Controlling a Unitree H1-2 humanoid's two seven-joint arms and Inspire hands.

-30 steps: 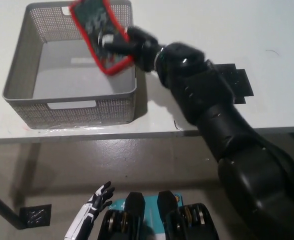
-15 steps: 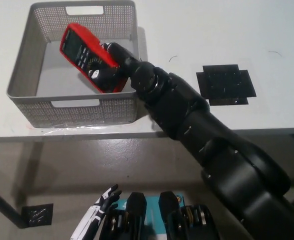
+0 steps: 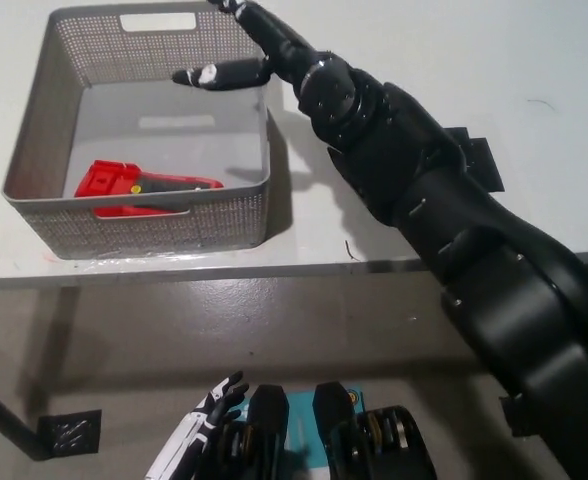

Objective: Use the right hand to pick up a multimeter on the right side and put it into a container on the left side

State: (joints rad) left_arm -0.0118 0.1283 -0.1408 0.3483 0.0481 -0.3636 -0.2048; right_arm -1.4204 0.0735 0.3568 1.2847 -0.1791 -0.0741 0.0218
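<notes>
Down at the lower left, below the table edge, the white left hand (image 3: 206,420) hangs at rest with its fingers spread and nothing in them. Just beside it on the floor sits a small dark square patch (image 3: 71,434).

Up on the white table (image 3: 394,40), far left, stands the grey mesh container (image 3: 232,215) — perforated walls, a handle slot in the far wall and another in the near one. And there is the multimeter (image 3: 139,187), red case with a dark face, lying inside on the container's floor, tucked into the near left corner against the near wall. It lies on its side, long axis running left to right, its lower edge hidden behind the mesh. Nothing is touching it.

Moving right, over the container's far right corner, the black right hand (image 3: 242,52) is open — fingers apart, one stretched out leftward above the container's interior, another pointing up past the far rim at the top of the picture. It holds nothing, and it is well apart from the multimeter below.

From that hand the black right arm (image 3: 444,220) slants down across the table and off the near edge to the bottom right corner. Peeking out behind the arm on the table's right side is a dark mat (image 3: 479,160), mostly covered. Thin dark marks (image 3: 542,101) show on the table surface further right.
</notes>
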